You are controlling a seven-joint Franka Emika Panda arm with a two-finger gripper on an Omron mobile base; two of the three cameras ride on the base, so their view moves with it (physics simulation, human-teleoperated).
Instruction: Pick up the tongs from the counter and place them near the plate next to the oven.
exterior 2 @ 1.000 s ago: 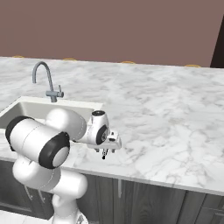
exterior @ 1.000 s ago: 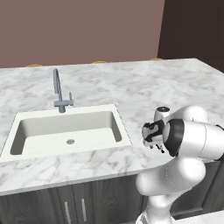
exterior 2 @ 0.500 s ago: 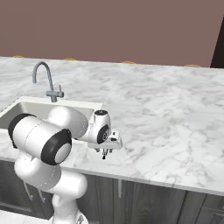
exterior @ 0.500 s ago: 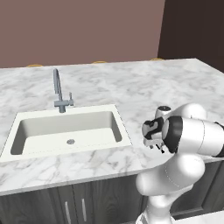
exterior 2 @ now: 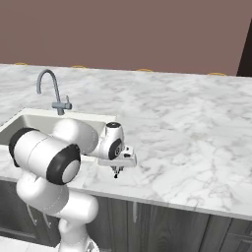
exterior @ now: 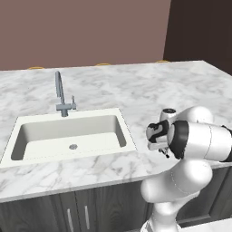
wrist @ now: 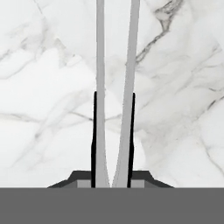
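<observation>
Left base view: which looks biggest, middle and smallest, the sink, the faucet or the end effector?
1. The sink, widest by far.
2. The end effector, though it sits nearer the camera, so this is only how it looks.
3. The faucet.

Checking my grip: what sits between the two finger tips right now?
The hand view shows the tongs, two silver arms running up over the counter, clamped between the gripper fingers.

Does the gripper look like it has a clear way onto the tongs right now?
Probably yes. In the hand view the gripper is already there: its dark fingertips sit outside the two silver arms of the tongs, with nothing else over the counter.
</observation>
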